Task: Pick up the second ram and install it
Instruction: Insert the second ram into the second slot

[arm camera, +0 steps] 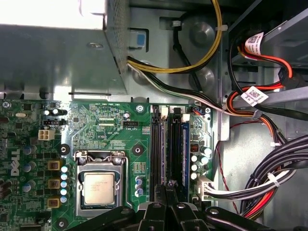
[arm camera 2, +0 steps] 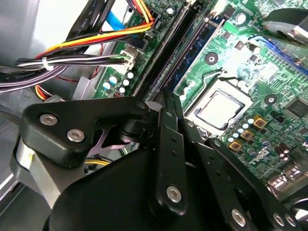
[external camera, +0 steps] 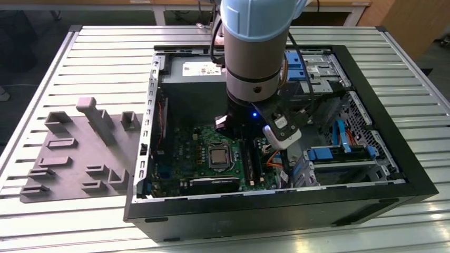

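My gripper [arm camera: 166, 185] [arm camera 2: 169, 94] hangs inside the open computer case, its two thin fingers pressed together, shut, over the memory slots [arm camera: 156, 144]. A blue-green ram stick [arm camera: 185, 142] [arm camera 2: 192, 53] stands in the slot nearest the cables. The slot beside it, straight under my fingertips, holds a thin dark strip seen edge-on; I cannot tell whether that is the second ram or whether my fingers touch it. In the exterior view the gripper [external camera: 228, 124] is low over the green motherboard [external camera: 184, 145], mostly hidden by the arm.
The processor socket [arm camera: 98, 187] [external camera: 219, 156] lies beside the slots. Bundled cables [arm camera: 269, 183] and orange-red wires [arm camera 2: 96, 41] run close on the other side. A grey moulded tray [external camera: 70, 158] sits on the slatted table at the exterior view's left. Case walls surround the arm.
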`<state>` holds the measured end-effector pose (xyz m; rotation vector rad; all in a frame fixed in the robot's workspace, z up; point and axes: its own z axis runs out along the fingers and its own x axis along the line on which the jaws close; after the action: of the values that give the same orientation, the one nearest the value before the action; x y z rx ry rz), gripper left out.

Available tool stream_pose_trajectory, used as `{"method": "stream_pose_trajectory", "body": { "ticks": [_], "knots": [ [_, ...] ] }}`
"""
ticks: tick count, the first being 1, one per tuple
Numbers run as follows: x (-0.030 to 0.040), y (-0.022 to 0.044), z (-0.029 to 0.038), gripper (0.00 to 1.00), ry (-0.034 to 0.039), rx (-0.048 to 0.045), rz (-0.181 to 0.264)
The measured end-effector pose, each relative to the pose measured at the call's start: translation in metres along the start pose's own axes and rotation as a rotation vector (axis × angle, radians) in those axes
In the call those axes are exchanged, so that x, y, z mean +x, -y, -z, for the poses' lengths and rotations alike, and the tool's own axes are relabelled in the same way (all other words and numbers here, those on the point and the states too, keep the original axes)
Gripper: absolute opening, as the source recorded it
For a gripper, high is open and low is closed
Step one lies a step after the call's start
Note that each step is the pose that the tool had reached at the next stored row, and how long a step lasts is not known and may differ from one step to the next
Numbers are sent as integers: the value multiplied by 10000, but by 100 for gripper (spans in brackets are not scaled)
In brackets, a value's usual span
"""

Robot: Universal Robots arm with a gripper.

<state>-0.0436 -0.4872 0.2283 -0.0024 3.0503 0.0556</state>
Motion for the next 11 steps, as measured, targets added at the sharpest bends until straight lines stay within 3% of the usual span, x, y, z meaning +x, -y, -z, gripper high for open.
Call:
{"method": "stream_pose_trajectory", "body": {
  "ticks": [11],
  "knots": [
    [0,0,-11,11,0,-36,-2]
  ]
}}
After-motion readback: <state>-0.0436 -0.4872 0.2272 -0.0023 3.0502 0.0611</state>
